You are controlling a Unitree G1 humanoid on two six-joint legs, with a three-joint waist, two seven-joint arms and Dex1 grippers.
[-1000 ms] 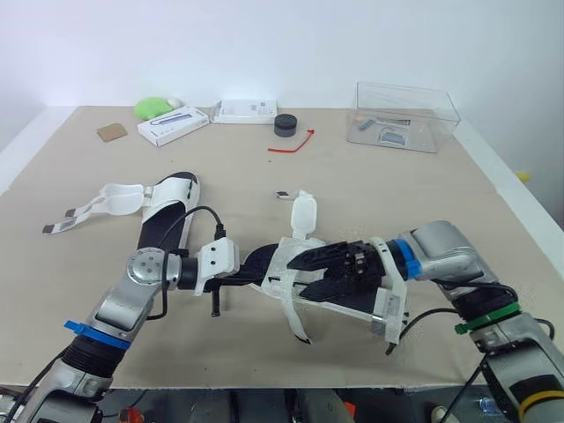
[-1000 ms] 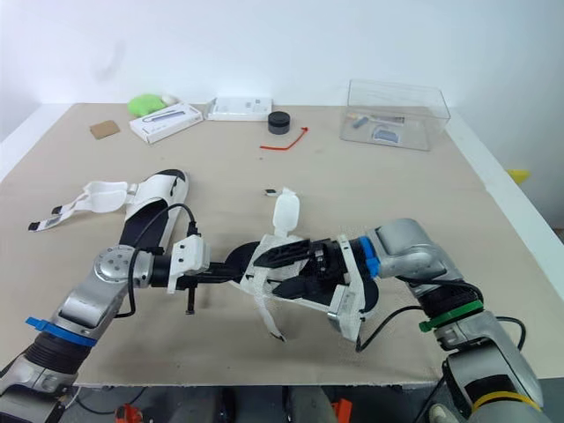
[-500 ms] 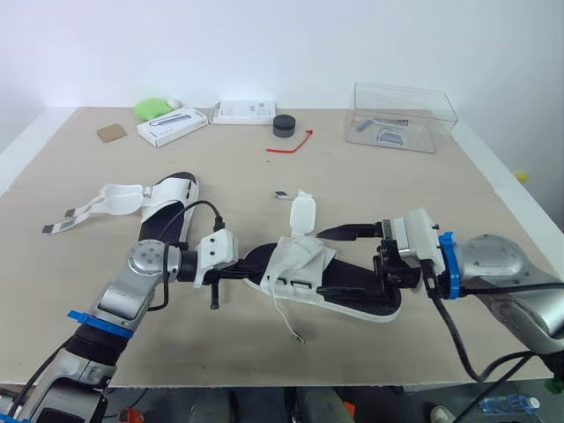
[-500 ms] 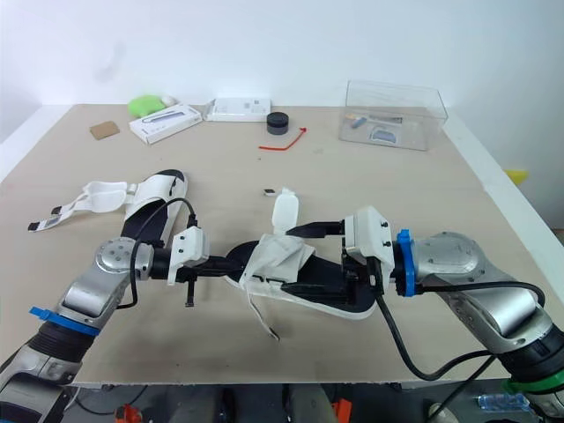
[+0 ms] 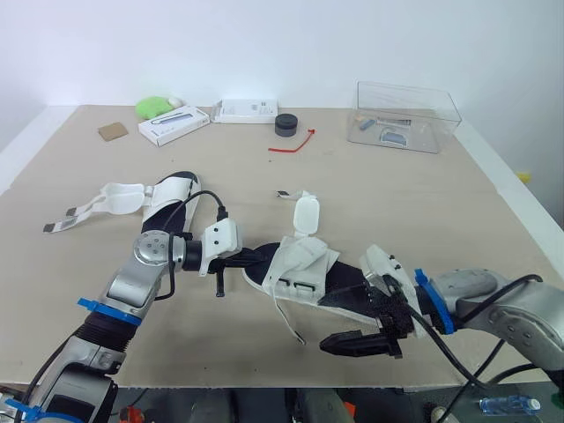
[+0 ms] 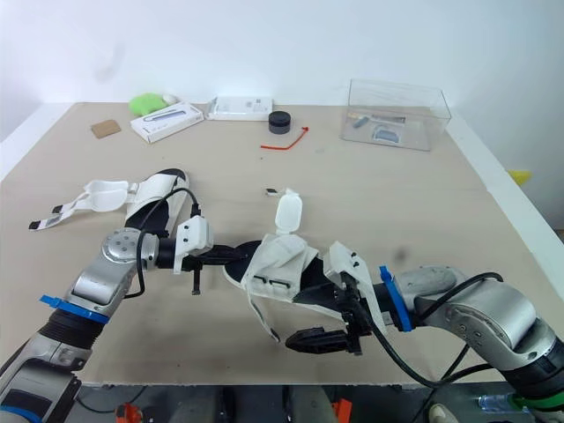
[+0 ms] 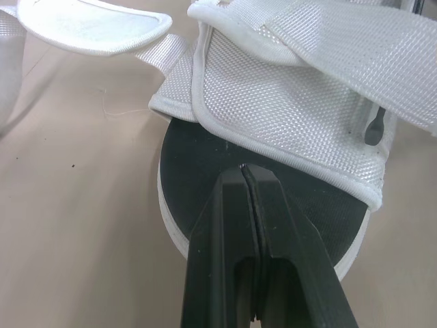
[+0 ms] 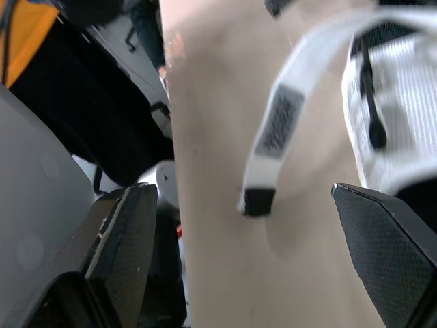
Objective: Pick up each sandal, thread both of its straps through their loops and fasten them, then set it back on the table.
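The white sandal [image 5: 304, 264] is lying on the table [image 5: 397, 194], the left gripper [image 7: 244, 168] is pointing at its black sole with jaws pressed together, and the right gripper [image 8: 240, 188] is hovering beside it, jaws spread wide.

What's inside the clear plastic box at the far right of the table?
The clear box holds a few small items on its floor, among them a bluish piece. What they are is too small to tell.

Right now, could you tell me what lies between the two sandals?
The left gripper lies between them, as the left eye view shows: its shut fingers are at the near sandal's toe, with the far sandal on its other side.
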